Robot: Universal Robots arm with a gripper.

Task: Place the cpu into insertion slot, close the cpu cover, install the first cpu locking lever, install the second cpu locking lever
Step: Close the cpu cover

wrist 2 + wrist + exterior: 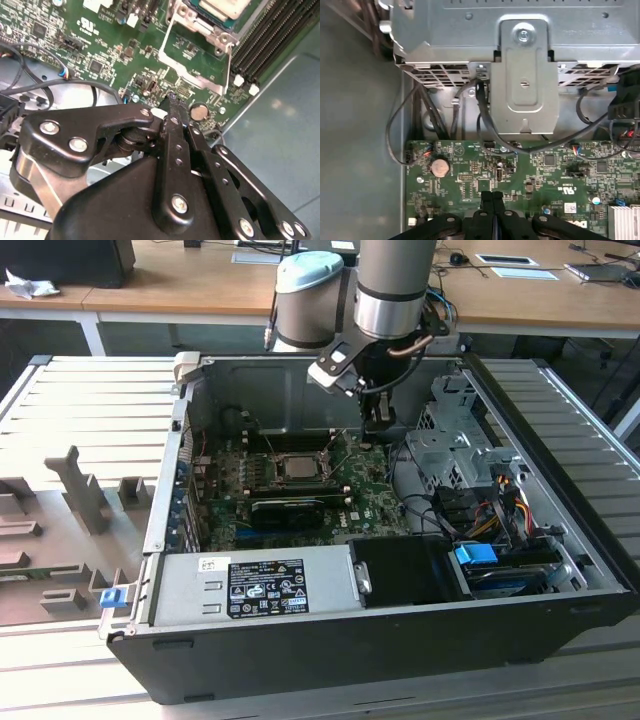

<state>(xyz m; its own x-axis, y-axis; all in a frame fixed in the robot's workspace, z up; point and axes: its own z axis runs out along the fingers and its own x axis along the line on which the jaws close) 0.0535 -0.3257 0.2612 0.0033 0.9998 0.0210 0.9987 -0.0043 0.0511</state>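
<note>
Silver-topped chip [297, 466] sits in the socket [274, 468] on the green board [470, 185], with its cover frame [196, 75] swung open. The claw [377, 432], fingers pressed together and empty, hovers at the chip's two o'clock in the exterior view.

Exterior view: set high and well back, looking down into open case [400, 650]. Both wrist views: close over motherboard [470, 185], looking along gripper [492, 196]. First wrist view: facing drive cage [525, 75]; second wrist view: facing opposite way. Shared: coin cell [199, 111] and board around it.
</note>
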